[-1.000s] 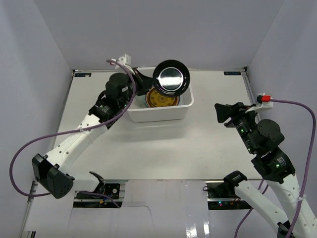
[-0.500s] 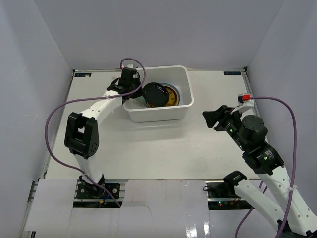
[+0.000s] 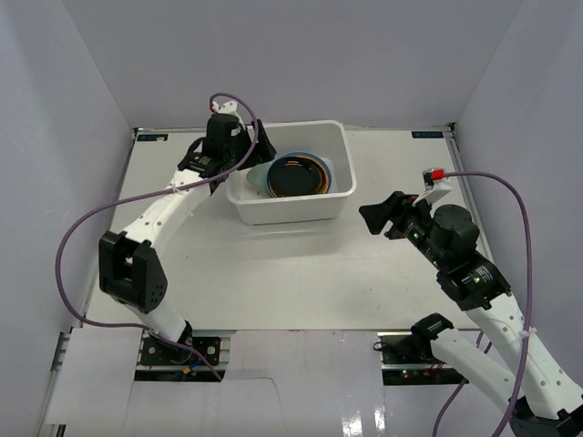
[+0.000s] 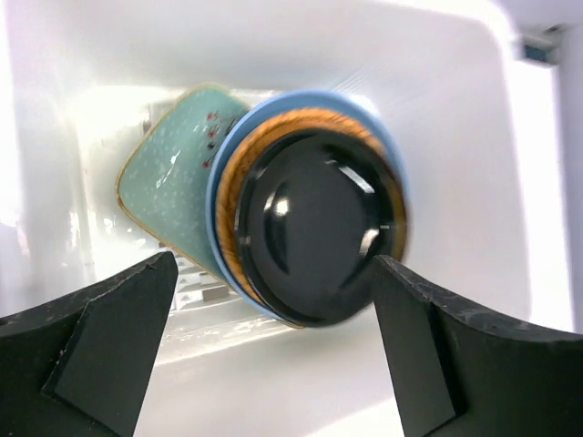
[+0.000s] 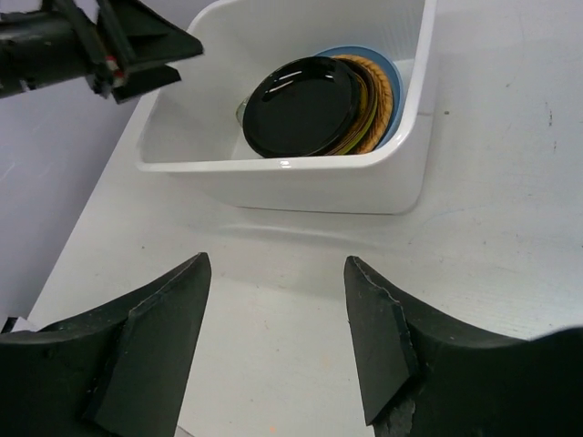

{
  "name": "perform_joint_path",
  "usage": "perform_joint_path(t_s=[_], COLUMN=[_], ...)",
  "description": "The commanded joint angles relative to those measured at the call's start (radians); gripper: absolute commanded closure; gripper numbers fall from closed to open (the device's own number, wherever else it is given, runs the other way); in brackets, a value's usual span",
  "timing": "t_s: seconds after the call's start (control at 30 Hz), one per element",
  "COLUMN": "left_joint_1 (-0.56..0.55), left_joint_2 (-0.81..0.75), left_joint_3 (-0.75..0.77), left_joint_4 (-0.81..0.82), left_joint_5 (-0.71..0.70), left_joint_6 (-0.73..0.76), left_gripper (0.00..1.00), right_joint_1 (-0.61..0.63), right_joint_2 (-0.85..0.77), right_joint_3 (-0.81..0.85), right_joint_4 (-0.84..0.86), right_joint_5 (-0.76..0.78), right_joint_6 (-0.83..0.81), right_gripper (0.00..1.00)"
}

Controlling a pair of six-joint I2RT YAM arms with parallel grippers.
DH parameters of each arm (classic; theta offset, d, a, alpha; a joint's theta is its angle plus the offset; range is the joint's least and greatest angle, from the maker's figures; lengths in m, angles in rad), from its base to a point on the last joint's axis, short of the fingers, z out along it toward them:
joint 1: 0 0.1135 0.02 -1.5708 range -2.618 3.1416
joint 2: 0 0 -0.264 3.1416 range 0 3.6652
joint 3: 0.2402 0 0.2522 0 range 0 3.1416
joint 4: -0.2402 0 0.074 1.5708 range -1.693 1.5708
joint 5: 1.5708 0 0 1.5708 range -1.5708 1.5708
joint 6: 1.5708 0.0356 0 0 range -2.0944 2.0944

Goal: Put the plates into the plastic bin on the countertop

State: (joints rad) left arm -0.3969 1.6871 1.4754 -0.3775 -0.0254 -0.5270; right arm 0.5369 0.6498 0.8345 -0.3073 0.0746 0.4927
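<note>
The white plastic bin (image 3: 290, 210) stands at the back middle of the countertop (image 3: 273, 264). Inside it lies a stack of plates, with a glossy black plate (image 3: 293, 176) on top. In the left wrist view the black plate (image 4: 314, 232) rests on an orange one (image 4: 233, 173), a light blue one (image 4: 215, 196) and a pale mint one (image 4: 168, 196). My left gripper (image 3: 248, 146) hovers over the bin's left end, open and empty (image 4: 273, 264). My right gripper (image 3: 378, 218) is right of the bin, open and empty (image 5: 275, 264), facing the bin wall (image 5: 291, 187).
Pale grey walls close in the table on the left, back and right. A purple cable (image 3: 91, 232) loops beside the left arm and another (image 3: 524, 218) over the right arm. My left gripper (image 5: 137, 45) also shows over the bin in the right wrist view.
My left gripper brought the black plate down into the bin and opened; the plate now lies on the stack. My right arm moved left toward the bin and its jaws widened.
</note>
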Motion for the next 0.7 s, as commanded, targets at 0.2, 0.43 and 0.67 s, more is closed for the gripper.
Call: perform_joint_path(t_s=[0.2, 0.43, 0.67], left_joint_1=[-0.005, -0.003, -0.003], left_joint_2=[-0.524, -0.963, -1.178], left_joint_3=[-0.140, -0.375, -0.463], left_joint_4=[0.032, -0.014, -0.041], left_joint_5=[0.183, 0.151, 0.052], left_joint_6=[0.021, 0.074, 0.081], left_gripper=[0.02, 0.02, 0.02], right_joint_1=[0.000, -0.002, 0.000], right_joint_2=[-0.036, -0.162, -0.291], right_joint_3=[0.103, 0.270, 0.158], right_joint_4=[-0.004, -0.124, -0.046], right_joint_5=[0.063, 0.327, 0.343], right_joint_6=[-0.057, -0.157, -0.143], right_gripper=[0.10, 0.10, 0.10])
